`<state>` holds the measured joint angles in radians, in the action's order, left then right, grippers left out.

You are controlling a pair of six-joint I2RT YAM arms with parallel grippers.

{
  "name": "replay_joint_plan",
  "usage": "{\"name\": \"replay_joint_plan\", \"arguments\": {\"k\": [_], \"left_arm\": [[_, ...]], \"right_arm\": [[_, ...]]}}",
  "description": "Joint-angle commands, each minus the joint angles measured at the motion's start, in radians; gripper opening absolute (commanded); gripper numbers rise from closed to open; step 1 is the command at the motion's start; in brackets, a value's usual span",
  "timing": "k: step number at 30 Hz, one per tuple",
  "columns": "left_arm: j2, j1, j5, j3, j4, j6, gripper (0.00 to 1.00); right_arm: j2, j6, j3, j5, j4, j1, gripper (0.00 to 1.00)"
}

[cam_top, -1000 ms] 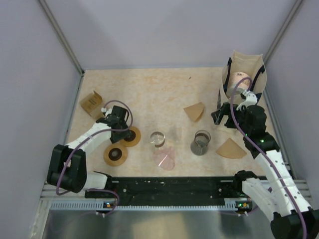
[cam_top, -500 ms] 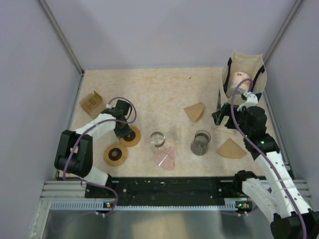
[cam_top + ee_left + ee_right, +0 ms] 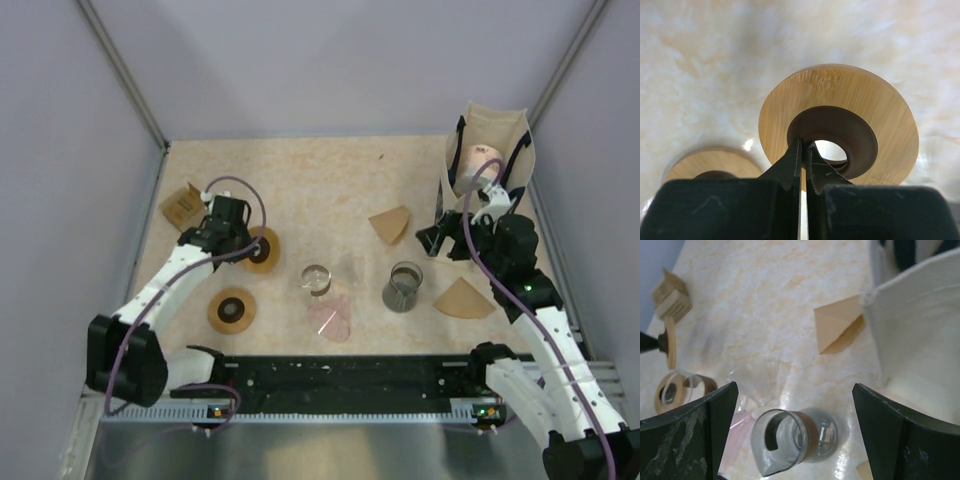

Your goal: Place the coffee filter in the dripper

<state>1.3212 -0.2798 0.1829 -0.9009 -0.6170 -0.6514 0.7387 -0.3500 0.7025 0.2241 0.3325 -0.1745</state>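
Two folded brown paper coffee filters lie on the table, one (image 3: 390,224) mid-right and one (image 3: 463,298) near the right arm. A clear glass dripper cone (image 3: 316,278) stands at the centre, with a smoked glass jug (image 3: 403,285) to its right. My left gripper (image 3: 250,246) is shut on the inner rim of a wooden ring with a dark centre (image 3: 840,115), holding it off the table. My right gripper (image 3: 437,238) hangs open above the jug (image 3: 790,440), with nothing between its fingers (image 3: 715,415).
A second wooden ring (image 3: 232,310) lies flat near the left arm. A pink translucent piece (image 3: 330,320) sits in front of the cone. A cream tote bag (image 3: 488,150) stands at the back right and a small cardboard box (image 3: 183,207) at the left.
My left gripper closed on the wooden ring's inner rim and lifted it, carrying it a little toward the back. The right arm barely shifted.
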Motion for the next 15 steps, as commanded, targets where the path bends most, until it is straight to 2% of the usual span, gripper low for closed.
{"name": "replay_joint_plan", "arguments": {"k": [1, 4, 8, 10, 12, 14, 15], "left_arm": [[-0.244, -0.001, -0.161, 0.003, 0.236, 0.122, 0.00], [-0.379, -0.001, -0.368, 0.065, 0.475, 0.165, 0.00], [-0.436, -0.001, -0.621, 0.053, 0.669, 0.084, 0.00], [-0.412, -0.002, -0.818, 0.045, 0.803, -0.043, 0.00], [-0.373, -0.009, -0.988, 0.072, 1.061, -0.213, 0.00], [-0.338, -0.013, -1.075, 0.085, 1.318, -0.371, 0.00], [-0.321, -0.013, -1.103, 0.088, 1.388, -0.420, 0.00]], "right_arm": [[-0.047, -0.009, 0.069, 0.289, -0.140, -0.005, 0.99], [-0.048, -0.067, 0.078, 0.450, -0.225, -0.005, 0.99], [-0.035, -0.145, 0.088, 0.630, -0.378, -0.005, 0.99], [-0.022, -0.197, 0.083, 0.684, -0.470, -0.005, 0.99], [-0.004, -0.289, 0.065, 0.750, -0.609, -0.006, 0.99], [0.027, -0.418, 0.037, 0.808, -0.810, -0.006, 0.99], [0.043, -0.485, 0.028, 0.830, -0.914, -0.014, 0.99]]}}
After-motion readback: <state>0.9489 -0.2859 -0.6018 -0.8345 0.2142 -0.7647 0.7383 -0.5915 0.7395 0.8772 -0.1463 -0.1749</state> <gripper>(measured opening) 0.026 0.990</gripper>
